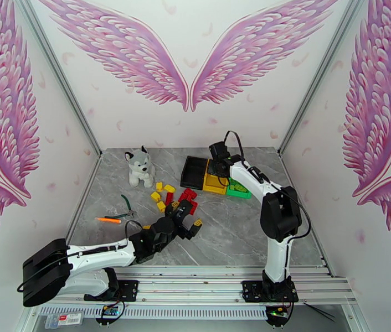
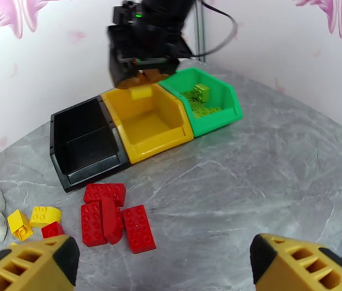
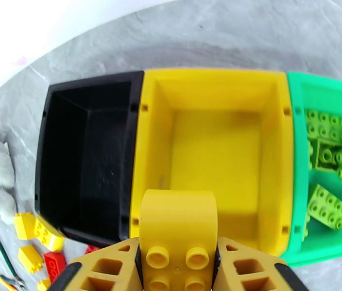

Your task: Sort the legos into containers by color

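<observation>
right wrist: right tool (image 3: 178, 255) snug around yellow lego (image 3: 177, 219)

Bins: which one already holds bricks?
The green bin, at the row's right end: green bricks lie inside, while the yellow bin and black bin hold none.

So the containers (image 1: 212, 175) sit in a row at the back of the table (image 1: 240, 233), plush husky (image 1: 139, 167) off to their left. The loose legos (image 1: 173, 197) lie in front of the row and a bit left, with the left gripper (image 1: 187, 217) just in front of them, jaws wide apart. The right gripper (image 3: 178, 267) hangs over the middle bin (image 3: 209, 78) with a single lego (image 3: 177, 224) between its fingers. More legos (image 3: 326, 204) lie in the right bin (image 3: 316, 83). Pliers (image 1: 124, 208) are at the near left.
</observation>
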Available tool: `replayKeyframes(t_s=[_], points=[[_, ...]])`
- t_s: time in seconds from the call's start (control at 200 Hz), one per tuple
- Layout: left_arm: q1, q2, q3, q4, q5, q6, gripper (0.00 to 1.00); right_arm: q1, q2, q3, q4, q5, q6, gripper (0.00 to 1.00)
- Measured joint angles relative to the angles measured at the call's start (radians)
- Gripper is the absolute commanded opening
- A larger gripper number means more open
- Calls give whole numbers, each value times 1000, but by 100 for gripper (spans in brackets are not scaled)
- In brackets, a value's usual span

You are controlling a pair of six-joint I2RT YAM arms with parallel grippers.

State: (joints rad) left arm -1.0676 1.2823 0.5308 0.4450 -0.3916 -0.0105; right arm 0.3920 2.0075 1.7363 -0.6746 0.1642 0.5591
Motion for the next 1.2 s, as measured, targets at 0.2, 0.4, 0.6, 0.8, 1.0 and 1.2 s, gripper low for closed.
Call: replayKeyframes(t_s=[0.2, 0.4, 0.6, 0.8, 1.0, 1.2], points=[[0, 5, 0, 6, -23, 40, 99, -12, 24, 29, -48, 2, -2, 62], [4, 0, 0, 19, -71, 56, 99, -11, -2, -11, -39, 0, -14, 70], [92, -26, -4, 21, -113, 15, 99, 55, -113, -130, 2, -29, -36, 72], [328, -105, -71, 1, -110, -153, 99, 206, -142, -181, 53, -58, -56, 73], [532, -225, -165, -51, -96, -333, 99, 354, -159, -307, 80, -90, -56, 72], [706, -355, -259, -90, -80, -502, 99, 548, -159, -323, 92, -94, -53, 73]])
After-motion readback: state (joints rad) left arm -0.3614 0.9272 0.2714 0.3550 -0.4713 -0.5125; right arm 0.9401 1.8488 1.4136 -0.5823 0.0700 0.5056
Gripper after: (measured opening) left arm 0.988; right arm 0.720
